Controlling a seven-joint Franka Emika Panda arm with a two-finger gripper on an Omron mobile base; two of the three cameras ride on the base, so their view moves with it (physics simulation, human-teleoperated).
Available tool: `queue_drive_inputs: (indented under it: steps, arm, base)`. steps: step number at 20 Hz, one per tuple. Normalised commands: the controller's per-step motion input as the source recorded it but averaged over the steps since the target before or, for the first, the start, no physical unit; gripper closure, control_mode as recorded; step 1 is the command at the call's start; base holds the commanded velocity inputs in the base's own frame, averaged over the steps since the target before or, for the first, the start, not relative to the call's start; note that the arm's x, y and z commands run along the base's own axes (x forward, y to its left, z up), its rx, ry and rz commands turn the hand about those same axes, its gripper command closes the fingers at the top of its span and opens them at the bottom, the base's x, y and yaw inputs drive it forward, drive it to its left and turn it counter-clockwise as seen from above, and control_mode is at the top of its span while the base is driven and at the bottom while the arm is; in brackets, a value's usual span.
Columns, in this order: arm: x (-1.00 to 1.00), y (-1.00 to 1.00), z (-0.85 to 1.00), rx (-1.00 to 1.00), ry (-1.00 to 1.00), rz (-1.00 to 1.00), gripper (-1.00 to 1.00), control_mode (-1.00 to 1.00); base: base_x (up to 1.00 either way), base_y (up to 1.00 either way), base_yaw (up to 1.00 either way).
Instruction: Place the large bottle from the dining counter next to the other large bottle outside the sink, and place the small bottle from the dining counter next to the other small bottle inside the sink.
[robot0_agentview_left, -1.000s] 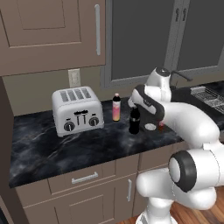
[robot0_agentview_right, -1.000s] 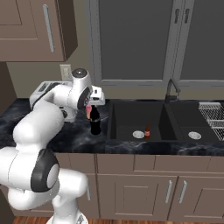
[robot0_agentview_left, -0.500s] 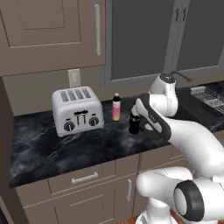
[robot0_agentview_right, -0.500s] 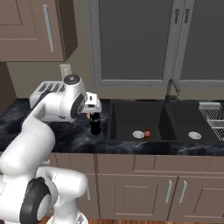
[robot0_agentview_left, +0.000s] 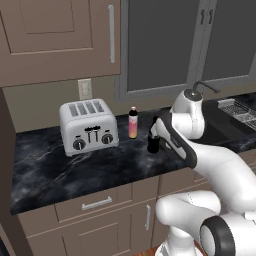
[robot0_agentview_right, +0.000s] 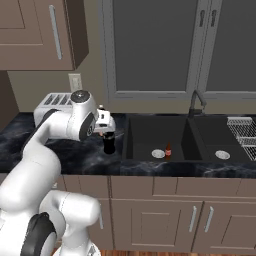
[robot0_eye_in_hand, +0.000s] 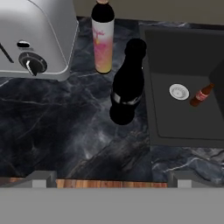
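Beside the sink (robot0_eye_in_hand: 183, 65), on the black marble worktop (robot0_eye_in_hand: 57, 127), things are standing in a row. Farthest from the sink, the toaster (robot0_eye_in_hand: 35, 37) is sitting; nearer, the pink-orange bottle (robot0_eye_in_hand: 103, 39) is standing upright; just beside the sink's rim, the black bottle (robot0_eye_in_hand: 127, 85) is standing free. A small red bottle (robot0_eye_in_hand: 201, 95) is standing inside the sink. The gripper (robot0_agentview_left: 159, 131) is hanging open, holding nothing. The black bottle looks glossy, rigid and probably slippery, so its wide body seems safer to hold than the neck.
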Motion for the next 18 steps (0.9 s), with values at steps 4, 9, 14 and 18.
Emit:
queue_drive_inputs:
  steps: [4,9,14,18]
  arm:
    - [0.00,0.00,0.00,0.01,0.00,0.00,-1.00,-1.00]
    - [0.01,0.00,-0.03,0.02,0.01,0.00,-1.00,-1.00]
    - [0.01,0.00,-0.01,0.00,0.01,0.00,-1.00,1.00]
    - [0.00,0.00,0.00,0.00,0.00,0.00,-1.00,1.00]
  base:
    - [0.00,0.00,0.00]
    - [0.00,0.00,0.00]
    - [-0.15,0.05,0.00]
    - [-0.56,0.16,0.02]
